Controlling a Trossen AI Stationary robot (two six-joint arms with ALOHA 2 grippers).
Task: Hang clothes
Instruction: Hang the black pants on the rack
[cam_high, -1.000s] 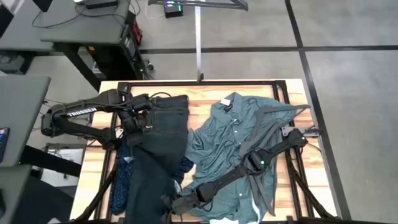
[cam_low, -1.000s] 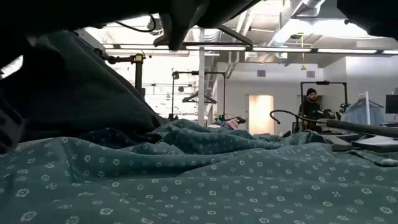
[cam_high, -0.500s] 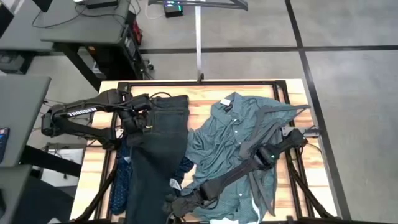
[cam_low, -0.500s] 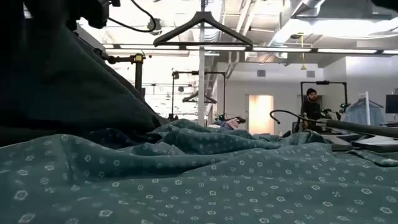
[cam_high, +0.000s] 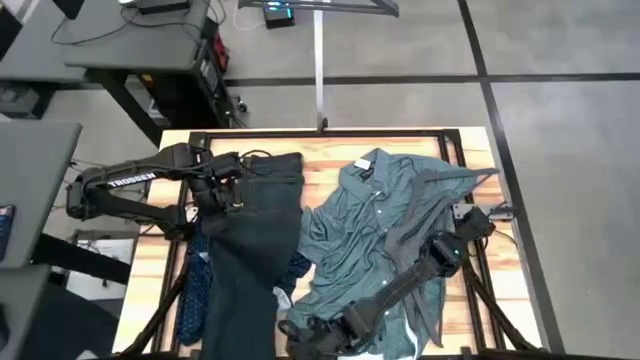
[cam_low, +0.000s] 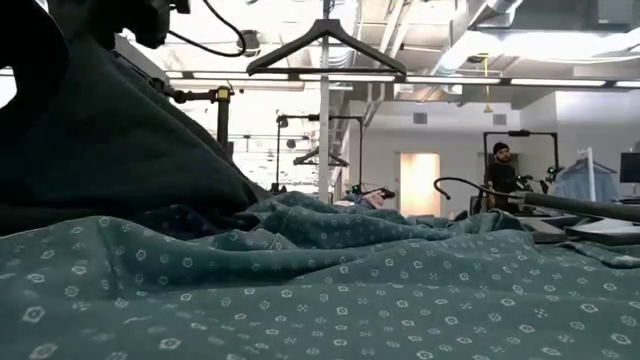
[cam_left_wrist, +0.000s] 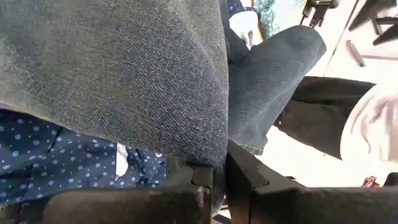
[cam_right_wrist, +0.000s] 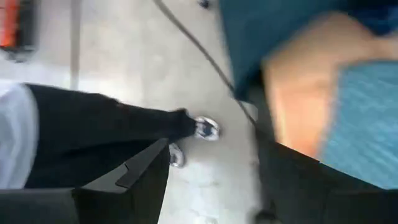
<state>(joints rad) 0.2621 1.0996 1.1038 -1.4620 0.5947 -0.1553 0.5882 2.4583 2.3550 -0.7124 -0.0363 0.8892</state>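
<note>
Your left claw is clamped on the waistband of the dark jeans, which lie lengthwise on the worktop, left of centre. The teal shirt is spread to their right; the navy dotted shirt peeks from under the jeans. Your right claw sits at the near edge, fingers spread wide, holding nothing.

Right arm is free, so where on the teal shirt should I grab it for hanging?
Judging from the high view, grip the teal shirt at its collar, coming straight down from above. The collar lies exposed at the table's far end, while the jeans cover nothing there. The right gripper sits at the near edge.
</note>
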